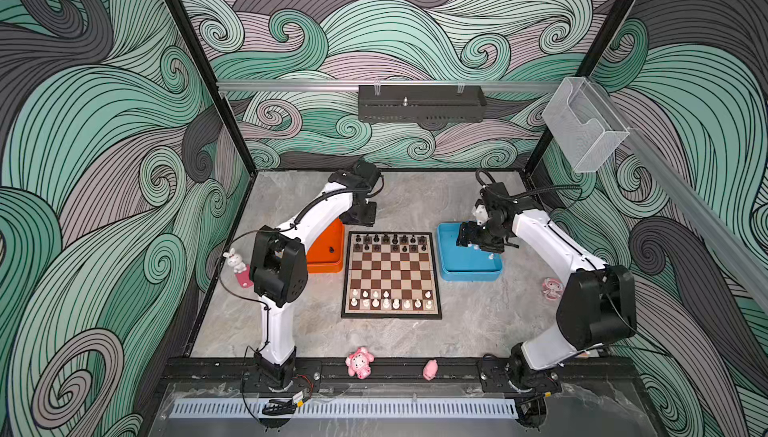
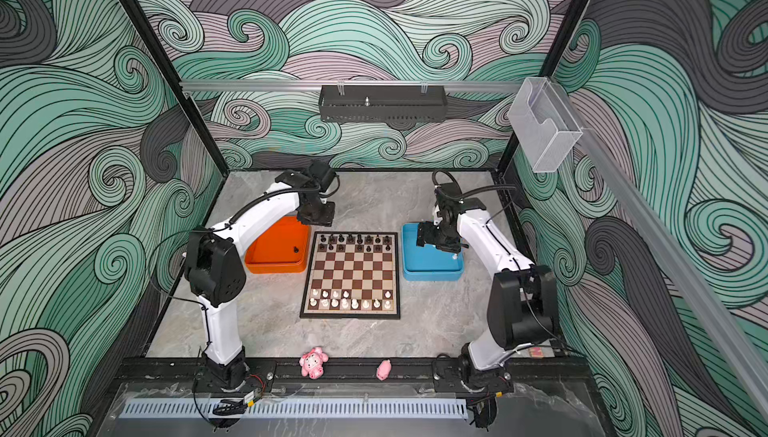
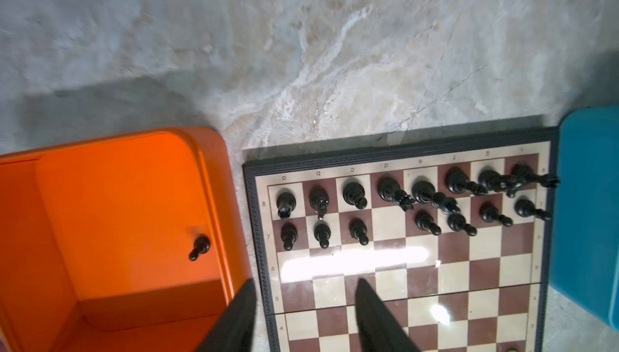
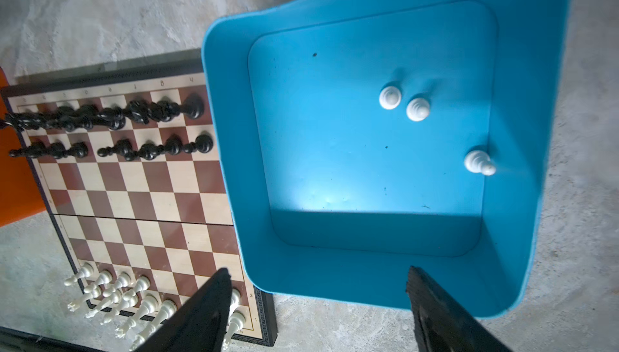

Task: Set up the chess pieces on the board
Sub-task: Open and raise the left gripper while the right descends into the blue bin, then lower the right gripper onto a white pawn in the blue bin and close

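I see: left arm and right arm white shells | black joint housings | black cables along links | left gripper, right gripper black tapered fingers

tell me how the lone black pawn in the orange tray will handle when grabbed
The black pawn looks glossy, so it may slip in a pinch. Tiny, with a narrow head over a wider base, it is probably light and may tip if nudged. Toppled, its round body would likely roll inside the orange tray.
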Robot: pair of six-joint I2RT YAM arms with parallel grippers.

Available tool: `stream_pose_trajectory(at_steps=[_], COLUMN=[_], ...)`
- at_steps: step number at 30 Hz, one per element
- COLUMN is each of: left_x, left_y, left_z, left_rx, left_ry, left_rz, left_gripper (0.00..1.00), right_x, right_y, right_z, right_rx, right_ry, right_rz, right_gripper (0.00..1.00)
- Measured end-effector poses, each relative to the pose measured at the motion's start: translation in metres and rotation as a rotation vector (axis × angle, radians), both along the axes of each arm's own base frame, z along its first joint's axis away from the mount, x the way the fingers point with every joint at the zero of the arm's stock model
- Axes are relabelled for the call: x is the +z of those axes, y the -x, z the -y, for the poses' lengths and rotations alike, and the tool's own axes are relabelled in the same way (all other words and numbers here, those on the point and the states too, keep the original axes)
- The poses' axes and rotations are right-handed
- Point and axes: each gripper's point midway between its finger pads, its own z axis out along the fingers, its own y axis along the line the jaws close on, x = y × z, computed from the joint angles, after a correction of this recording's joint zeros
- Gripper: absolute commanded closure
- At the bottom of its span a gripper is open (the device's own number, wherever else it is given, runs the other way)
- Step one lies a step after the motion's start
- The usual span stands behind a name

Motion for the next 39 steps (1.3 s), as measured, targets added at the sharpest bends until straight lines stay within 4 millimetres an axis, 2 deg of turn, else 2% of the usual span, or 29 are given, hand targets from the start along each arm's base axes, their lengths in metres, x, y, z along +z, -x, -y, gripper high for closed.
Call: stream_pose_trajectory(at_steps=[4, 7, 9, 14, 17, 19, 23, 29, 39], left_x=[0.037, 0.051, 0.051, 0.038, 0.032, 0.031, 0.031, 0.028, 0.027], left_y=[0.004, 0.007, 0.010, 0.020, 0.029, 0.034, 0.038, 0.037, 0.036], left_z=[-0.018, -0.042, -0.063, -0.128, -0.157, -0.168, -0.179, -0.181, -0.175], left_rx=[0.033, 0.078, 0.120, 0.260, 0.320, 0.340, 0.363, 0.365, 0.352], left_ry=[0.008, 0.013, 0.009, -0.009, -0.019, -0.014, 0.003, 0.028, 0.057], left_rz=[0.086, 0.117, 0.113, 0.072, 0.055, 0.052, 0.047, 0.042, 0.034], left_gripper=[0.26, 0.19, 0.17, 0.16, 0.16, 0.16, 0.16, 0.16, 0.16], right_x=[0.009, 0.009, 0.005, -0.014, -0.026, -0.033, -0.044, -0.052, -0.065], right_y=[-0.014, -0.023, -0.027, -0.036, -0.038, -0.039, -0.040, -0.042, -0.043], right_z=[0.009, 0.010, 0.010, 0.010, 0.014, 0.016, 0.023, 0.032, 0.048], right_rx=[-0.029, -0.038, -0.038, -0.043, -0.052, -0.060, -0.077, -0.098, -0.125], right_ry=[-0.003, -0.002, 0.000, 0.008, 0.012, 0.016, 0.024, 0.036, 0.055], right_rz=[0.021, 0.019, 0.006, -0.048, -0.079, -0.098, -0.127, -0.147, -0.181], right_gripper=[0.17, 0.19, 0.20, 0.30, 0.35, 0.40, 0.50, 0.60, 0.67])
